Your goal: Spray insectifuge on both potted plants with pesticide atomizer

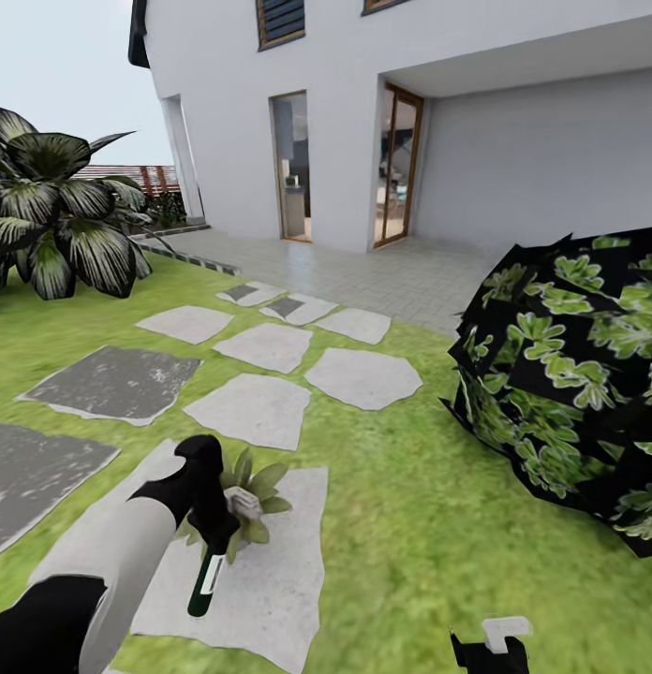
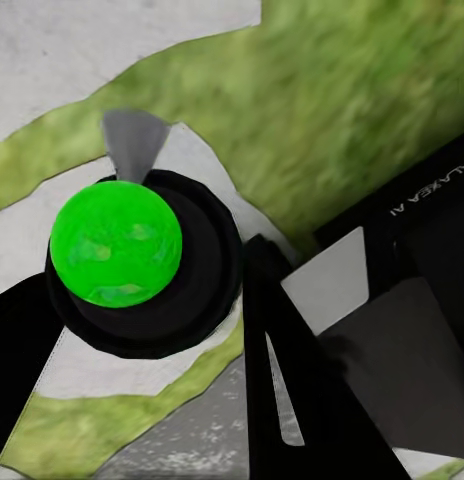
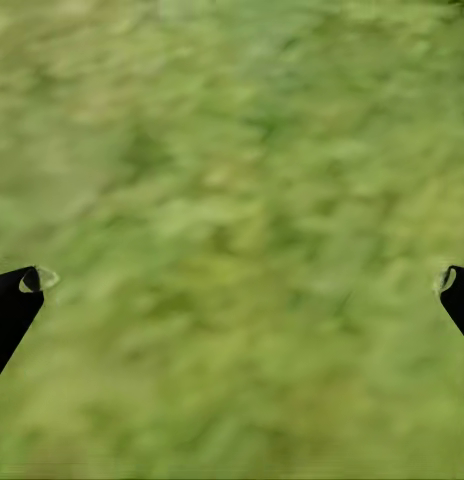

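My left gripper is shut on the pesticide atomizer, a dark green bottle with a white label and a bright green top with a grey nozzle. The bottle hangs tilted, base down, over a pale slab. Right behind the gripper sits one potted plant, a small rosette of pointed green leaves, partly hidden by the gripper. In the left wrist view the atomizer's bright green round top sits in a black ring between the black fingers. My right gripper is low at the right, and in its wrist view it stands open over grass.
Irregular grey stepping slabs run across the lawn toward a paved terrace and a white house. A big dark-leaved bush stands at the left. A large black-and-green bush blocks the right. Open grass lies between them.
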Tool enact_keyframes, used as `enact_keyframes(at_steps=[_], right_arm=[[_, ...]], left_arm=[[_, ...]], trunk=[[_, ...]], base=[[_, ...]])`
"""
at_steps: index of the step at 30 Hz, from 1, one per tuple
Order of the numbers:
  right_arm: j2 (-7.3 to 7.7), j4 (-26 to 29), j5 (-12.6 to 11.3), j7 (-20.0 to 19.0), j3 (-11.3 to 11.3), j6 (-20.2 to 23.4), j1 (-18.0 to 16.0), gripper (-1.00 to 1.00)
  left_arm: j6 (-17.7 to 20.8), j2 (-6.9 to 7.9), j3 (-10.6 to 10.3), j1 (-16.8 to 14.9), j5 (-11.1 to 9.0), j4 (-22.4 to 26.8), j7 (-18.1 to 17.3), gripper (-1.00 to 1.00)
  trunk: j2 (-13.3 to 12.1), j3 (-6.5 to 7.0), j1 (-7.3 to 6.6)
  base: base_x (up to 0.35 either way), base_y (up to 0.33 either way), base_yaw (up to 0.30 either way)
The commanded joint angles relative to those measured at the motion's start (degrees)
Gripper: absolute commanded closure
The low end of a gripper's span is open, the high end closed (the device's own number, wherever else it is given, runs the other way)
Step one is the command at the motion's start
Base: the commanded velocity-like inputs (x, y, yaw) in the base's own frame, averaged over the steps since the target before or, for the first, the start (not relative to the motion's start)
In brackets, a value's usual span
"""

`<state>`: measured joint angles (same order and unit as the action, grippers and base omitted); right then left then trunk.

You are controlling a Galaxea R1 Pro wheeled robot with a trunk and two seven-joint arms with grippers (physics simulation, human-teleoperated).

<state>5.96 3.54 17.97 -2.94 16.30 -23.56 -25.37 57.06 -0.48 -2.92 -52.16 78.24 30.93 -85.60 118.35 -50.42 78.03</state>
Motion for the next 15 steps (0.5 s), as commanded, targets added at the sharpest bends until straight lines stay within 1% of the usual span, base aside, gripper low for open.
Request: enact_keyframes(at_steps=[1,5,9,11,15], right_arm=[[0.01,-0.03,0.23,-0.31,0.49,-0.19,-0.03,-1.00],[0.01,-0.09,0.23,-0.31,0.49,-0.20,-0.03,-1.00],[0.01,-0.11,0.23,-0.31,0.47,-0.18,-0.03,-1.00],[0.01,-0.11,0.23,-0.29,0.46,-0.20,-0.03,-1.00],[0.01,-0.11,0.23,-0.23,0.48,-0.18,-0.03,-1.00]], left_arm=[[0.60,-0.02,-0.07,0.10,0.59,0.04,-0.60,1.00],[0.64,-0.01,-0.08,0.34,0.67,0.01,-0.62,1.00],[0.62,-0.03,-0.13,0.47,0.72,0.01,-0.62,1.00],[0.62,-0.04,-0.15,0.46,0.75,0.01,-0.62,1.00],[0.64,0.01,-0.04,0.42,0.77,0.01,-0.62,1.00]], trunk=[[0.02,-0.05,0.02],[0.02,-0.05,0.02],[0.02,-0.05,0.02],[0.02,-0.05,0.02],[0.02,-0.05,0.02]], base=[[0.306,0.098,0.000],[0.318,0.089,0.068],[0.331,0.014,0.215],[0.313,-0.100,0.265],[0.252,-0.194,0.270]])
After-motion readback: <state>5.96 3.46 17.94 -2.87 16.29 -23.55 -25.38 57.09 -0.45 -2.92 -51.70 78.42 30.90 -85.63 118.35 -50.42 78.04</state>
